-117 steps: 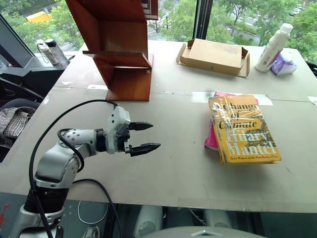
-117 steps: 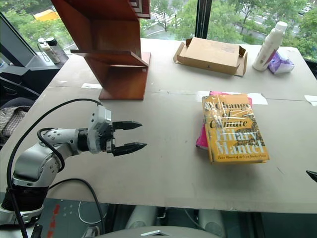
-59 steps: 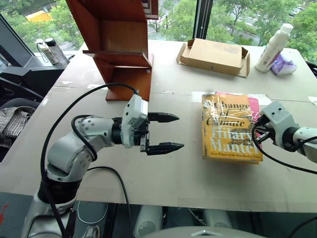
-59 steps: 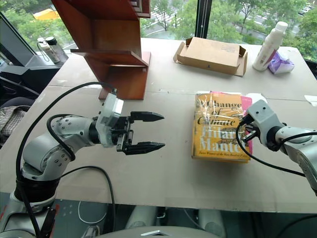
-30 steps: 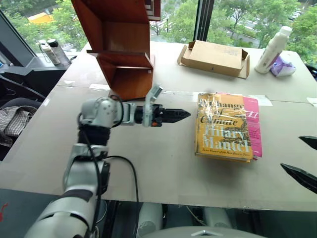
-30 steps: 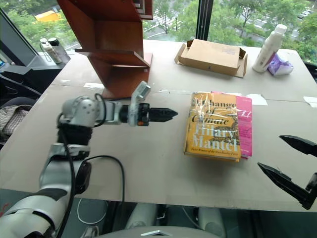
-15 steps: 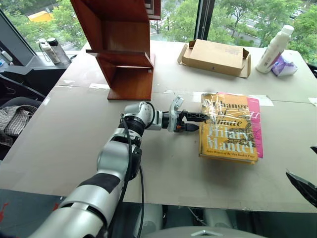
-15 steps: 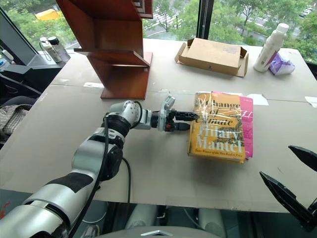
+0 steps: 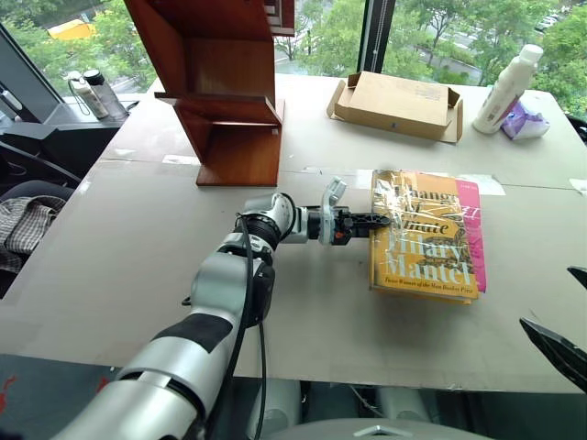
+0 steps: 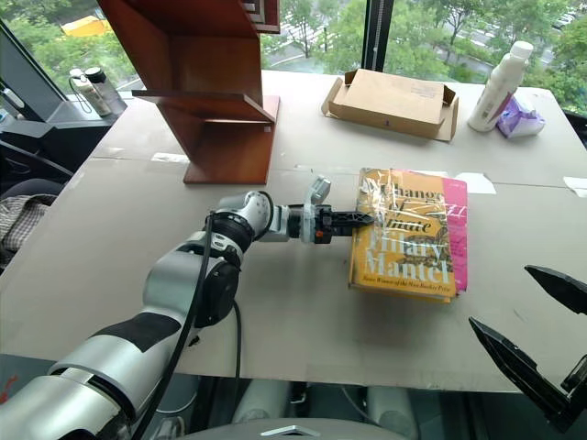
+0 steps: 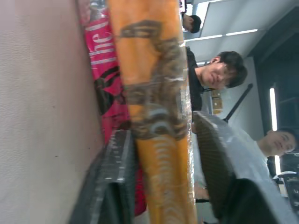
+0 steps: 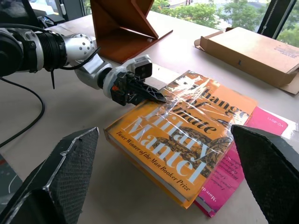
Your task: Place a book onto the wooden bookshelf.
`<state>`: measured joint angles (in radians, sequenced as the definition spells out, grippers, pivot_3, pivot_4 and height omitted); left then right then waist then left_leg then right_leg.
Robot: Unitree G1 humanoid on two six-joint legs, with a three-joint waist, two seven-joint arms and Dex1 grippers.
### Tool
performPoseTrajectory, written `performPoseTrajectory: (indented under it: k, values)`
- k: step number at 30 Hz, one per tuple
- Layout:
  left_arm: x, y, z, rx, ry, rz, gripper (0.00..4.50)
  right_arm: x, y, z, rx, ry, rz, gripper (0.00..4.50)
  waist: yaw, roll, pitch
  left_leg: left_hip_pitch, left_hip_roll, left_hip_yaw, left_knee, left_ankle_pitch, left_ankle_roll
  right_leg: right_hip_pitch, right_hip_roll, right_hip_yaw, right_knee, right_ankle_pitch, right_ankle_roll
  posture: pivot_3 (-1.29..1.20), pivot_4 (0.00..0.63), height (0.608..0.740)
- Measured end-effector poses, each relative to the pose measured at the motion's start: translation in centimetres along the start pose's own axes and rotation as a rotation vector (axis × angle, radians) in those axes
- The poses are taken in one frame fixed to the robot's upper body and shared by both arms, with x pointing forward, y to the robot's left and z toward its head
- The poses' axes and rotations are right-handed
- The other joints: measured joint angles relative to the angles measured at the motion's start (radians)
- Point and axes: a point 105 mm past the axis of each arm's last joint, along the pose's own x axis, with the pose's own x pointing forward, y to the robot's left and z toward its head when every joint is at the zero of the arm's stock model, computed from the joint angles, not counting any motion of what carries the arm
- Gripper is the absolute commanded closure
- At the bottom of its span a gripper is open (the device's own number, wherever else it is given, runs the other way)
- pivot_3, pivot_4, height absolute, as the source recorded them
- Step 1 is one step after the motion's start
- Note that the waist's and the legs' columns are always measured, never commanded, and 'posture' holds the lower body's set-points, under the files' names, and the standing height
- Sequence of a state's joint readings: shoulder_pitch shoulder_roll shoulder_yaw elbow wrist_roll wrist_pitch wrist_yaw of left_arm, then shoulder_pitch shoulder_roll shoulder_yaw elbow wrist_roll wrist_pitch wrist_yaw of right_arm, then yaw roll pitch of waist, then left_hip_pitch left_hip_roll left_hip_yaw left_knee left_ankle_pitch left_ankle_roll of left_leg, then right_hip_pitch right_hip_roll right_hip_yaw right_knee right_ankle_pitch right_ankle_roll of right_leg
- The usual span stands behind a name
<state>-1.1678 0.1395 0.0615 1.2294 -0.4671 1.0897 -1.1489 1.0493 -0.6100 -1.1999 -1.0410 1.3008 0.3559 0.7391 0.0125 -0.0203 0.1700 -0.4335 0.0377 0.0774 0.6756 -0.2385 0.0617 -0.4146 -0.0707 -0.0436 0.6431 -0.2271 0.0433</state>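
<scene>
near the middle of the table [image 9: 119, 238], the book [image 9: 426, 238] lies flat on a pink book [image 9: 475, 229]. its spine edge is pinched by the left tool [image 9: 371, 220], closed on it. the right tool [image 10: 532, 344] is held wide and empty. a heavy, stiff hardback is judged, its glossy wrap slippery; the spine is gripped best.

grey table [image 9: 110, 238], windows [image 9: 413, 27], green trees [image 9: 330, 37]

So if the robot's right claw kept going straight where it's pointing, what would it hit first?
Probably the book: the open right gripper points at its near edge. The left gripper already clamps its far side.
</scene>
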Motion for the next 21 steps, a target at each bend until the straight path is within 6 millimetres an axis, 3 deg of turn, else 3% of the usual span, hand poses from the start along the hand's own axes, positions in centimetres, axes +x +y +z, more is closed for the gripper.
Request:
performPoseTrajectory:
  k: [4, 9, 10, 15, 18, 21]
  values:
    - [-2.4, -0.7, 0.9, -0.033, -0.026, -0.014, 4.43, 0.6, 0.1, 0.1, -0.004, -0.017, 0.043, 0.0, 0.0, -0.001, 0.001, 0.0, 0.0, 0.0, 0.0, 0.0, 0.0, -0.001, 0.0, 0.0, 0.0, 0.0, 0.0, 0.0, 0.15, 0.733]
    - [-6.3, -4.0, 3.0, 0.051, -0.056, -0.029, 4.44, 1.8, -0.7, 0.5, -0.027, -0.071, 0.11, 0.0, 0.004, -0.002, 0.002, -0.001, 0.0, 0.0, 0.0, 0.0, 0.0, -0.001, 0.0, 0.002, 0.0, 0.0, 0.0, 0.0, 0.15, 0.733]
    - [-7.5, -4.9, 3.1, 0.132, -0.055, -0.018, 4.44, 2.4, -1.0, 0.8, -0.04, -0.098, 0.145, 0.0, 0.0, -0.003, 0.002, -0.002, 0.0, 0.0, 0.0, 0.0, 0.0, -0.001, -0.001, 0.004, 0.0, 0.0, -0.001, 0.0, 0.15, 0.733]
    - [-8.8, -7.9, 1.9, 0.36, 0.006, 0.021, 4.44, 3.5, -2.8, 1.2, -0.052, -0.148, 0.198, 0.0, 0.003, -0.002, 0.004, -0.002, 0.0, 0.0, 0.0, 0.0, 0.0, -0.001, -0.002, 0.005, 0.0, 0.0, -0.001, 0.0, 0.15, 0.733]
    - [-10.0, -12.1, 1.3, 0.647, 0.034, 0.084, 4.44, 4.5, -5.1, 1.8, -0.065, -0.201, 0.233, 0.0, 0.003, -0.003, 0.005, 0.0, -0.001, 0.0, 0.001, 0.0, 0.0, 0.001, 0.0, 0.005, 0.001, 0.0, -0.001, 0.0, 0.15, 0.733]
    - [-11.0, -14.8, 1.2, 0.838, 0.02, 0.15, 4.44, 5.4, -6.6, 2.2, -0.07, -0.22, 0.255, 0.0, 0.002, -0.002, 0.004, 0.002, -0.001, 0.0, 0.001, 0.001, 0.0, 0.003, 0.001, 0.005, 0.001, 0.0, -0.001, 0.0, 0.15, 0.733]
